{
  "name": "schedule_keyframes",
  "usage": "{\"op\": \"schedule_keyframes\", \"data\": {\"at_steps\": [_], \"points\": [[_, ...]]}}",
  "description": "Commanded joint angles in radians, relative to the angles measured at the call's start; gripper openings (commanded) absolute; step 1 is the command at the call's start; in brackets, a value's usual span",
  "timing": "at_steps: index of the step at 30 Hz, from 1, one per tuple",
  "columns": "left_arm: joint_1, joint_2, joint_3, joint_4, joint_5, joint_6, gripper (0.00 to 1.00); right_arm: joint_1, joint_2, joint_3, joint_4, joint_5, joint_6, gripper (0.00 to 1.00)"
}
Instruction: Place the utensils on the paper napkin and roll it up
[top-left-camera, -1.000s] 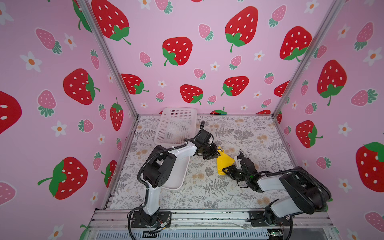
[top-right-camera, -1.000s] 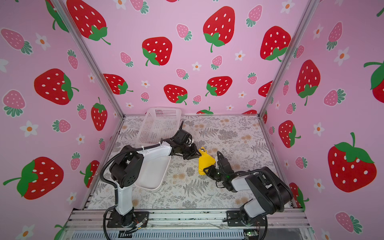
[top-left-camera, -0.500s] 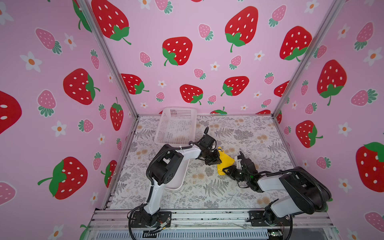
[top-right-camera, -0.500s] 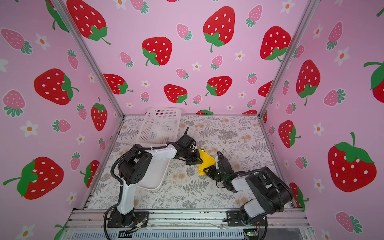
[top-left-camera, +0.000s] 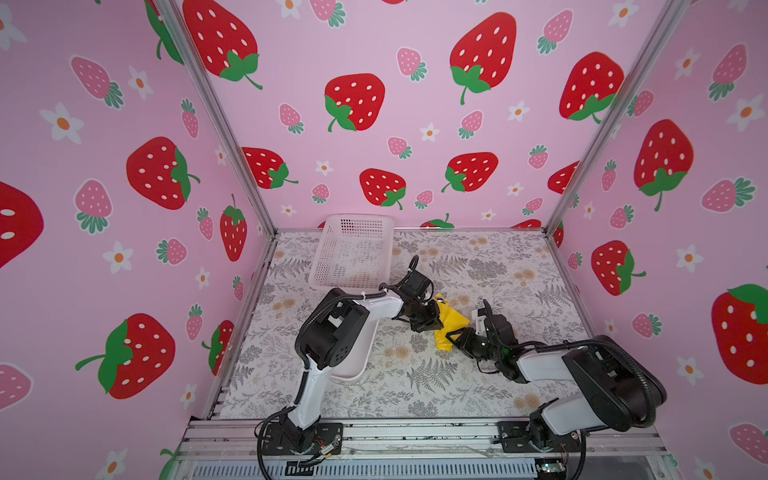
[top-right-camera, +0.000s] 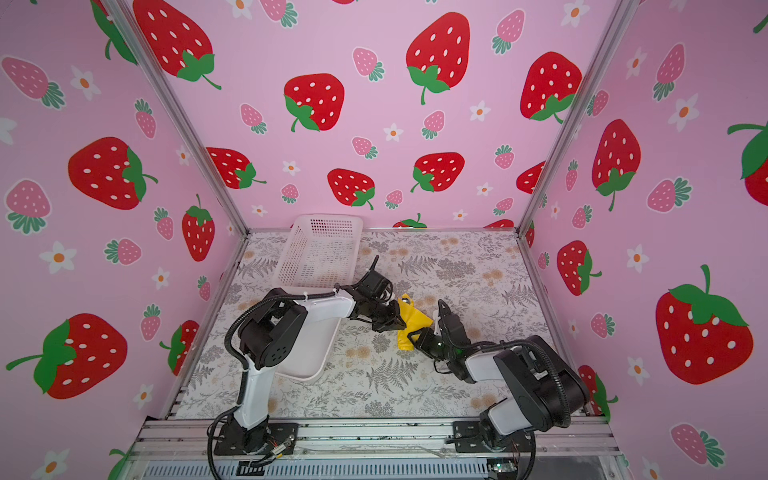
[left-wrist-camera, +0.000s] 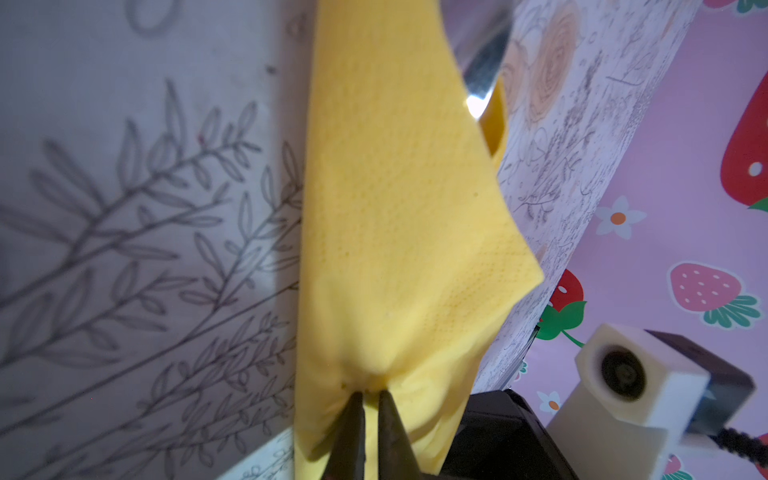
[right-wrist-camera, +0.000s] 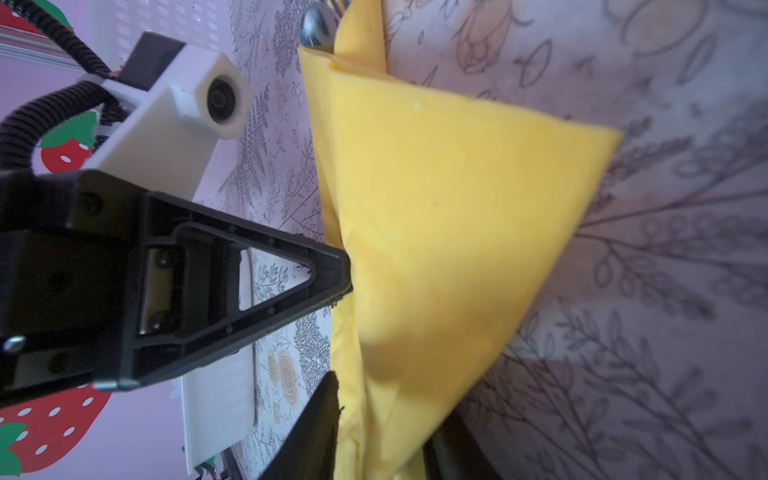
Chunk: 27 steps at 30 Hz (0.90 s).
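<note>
The yellow napkin (top-left-camera: 449, 321) lies folded into a loose bundle on the flowered table (top-left-camera: 436, 386), between the two arms; shiny utensils (left-wrist-camera: 482, 58) poke out of its back end; the left gripper (left-wrist-camera: 370, 401) pinches a fold of it, jaws almost together; the right gripper (right-wrist-camera: 382, 424) has its jaws partway apart around the front end; whether they press it I cannot tell.

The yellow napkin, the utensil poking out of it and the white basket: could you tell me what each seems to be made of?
The napkin looks like thin matte paper: fine embossed dots, soft creases. The utensil seems to be polished metal, with a mirror-like glint. The basket is probably white plastic, its walls a moulded mesh.
</note>
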Motion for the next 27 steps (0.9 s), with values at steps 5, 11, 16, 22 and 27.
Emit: {"op": "schedule_keyframes", "data": {"at_steps": [5,11,16,22,27], "points": [[-0.008,0.027,0.027,-0.007,0.003,-0.003,0.11,-0.028,0.038,0.059,-0.042,0.012,-0.024,0.44],[-0.008,0.027,0.031,-0.007,0.004,-0.004,0.11,-0.034,0.123,0.113,-0.038,0.0,-0.045,0.47],[-0.009,0.027,0.037,-0.007,0.006,-0.006,0.11,-0.04,0.181,0.141,-0.008,-0.016,-0.054,0.47],[-0.009,0.026,0.043,-0.009,0.007,-0.006,0.11,-0.042,0.229,0.135,0.042,-0.036,-0.048,0.37],[-0.009,0.02,0.043,-0.009,0.004,-0.007,0.11,-0.045,0.234,0.123,0.064,-0.034,-0.044,0.28]]}}
